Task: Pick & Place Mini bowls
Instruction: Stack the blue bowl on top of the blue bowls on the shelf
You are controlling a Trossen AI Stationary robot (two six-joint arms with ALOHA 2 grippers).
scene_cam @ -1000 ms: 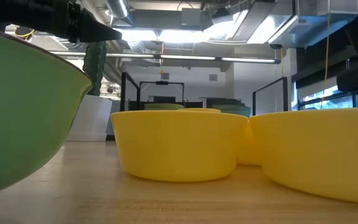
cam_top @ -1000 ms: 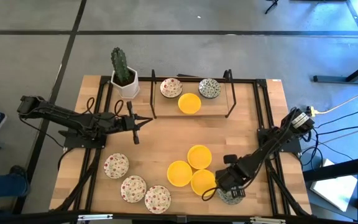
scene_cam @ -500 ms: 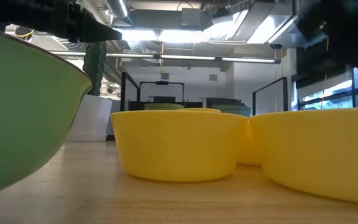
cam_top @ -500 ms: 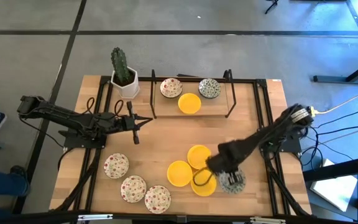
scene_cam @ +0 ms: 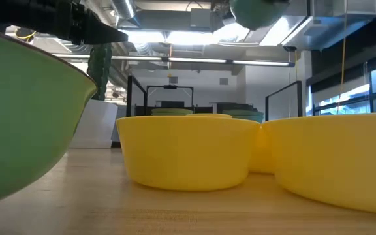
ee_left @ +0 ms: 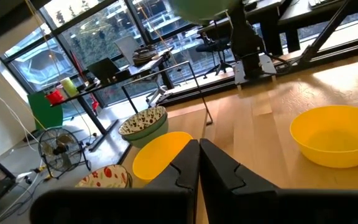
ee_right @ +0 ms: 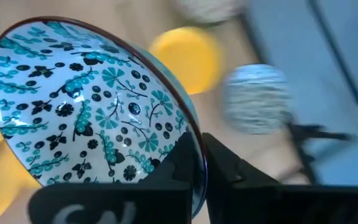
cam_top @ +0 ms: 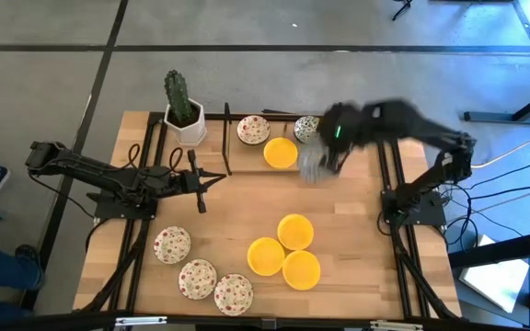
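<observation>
My right gripper [cam_top: 328,147] is shut on a white mini bowl with a green pattern [cam_top: 313,164] and carries it in the air by the near side of the far rack [cam_top: 339,138]. The low view shows this bowl's green underside [scene_cam: 256,10] high up. In the rack rest a red-speckled bowl [cam_top: 253,130], a yellow bowl [cam_top: 281,153] and a green-grey bowl [cam_top: 309,129]. Three yellow bowls [cam_top: 294,232] sit mid-table, and three red-speckled bowls [cam_top: 197,279] sit near left. My left gripper [cam_top: 219,179] waits shut, left of the rack. My right gripper pinches the green-patterned bowl by its rim [ee_right: 194,149], one finger inside the bowl [ee_right: 182,158] and one outside [ee_right: 225,168]. The bowl is lifted clear of the table and sits tilted in the hold, its patterned inside open to the wrist camera.
A white pot with a green cactus [cam_top: 182,108] stands at the far left corner, beside the rack. Dark rails [cam_top: 150,184] run along both table sides. Bare wood [cam_top: 247,207] lies between the rack and the yellow bowls. A green bowl wall [scene_cam: 18,117] fills the low view's left.
My right gripper has risen from the table's near right, taking the green-patterned bowl up off the wood. It has swung fast over the yellow bowls toward the far edge and is now by the rack. The other bowls have stayed put.
</observation>
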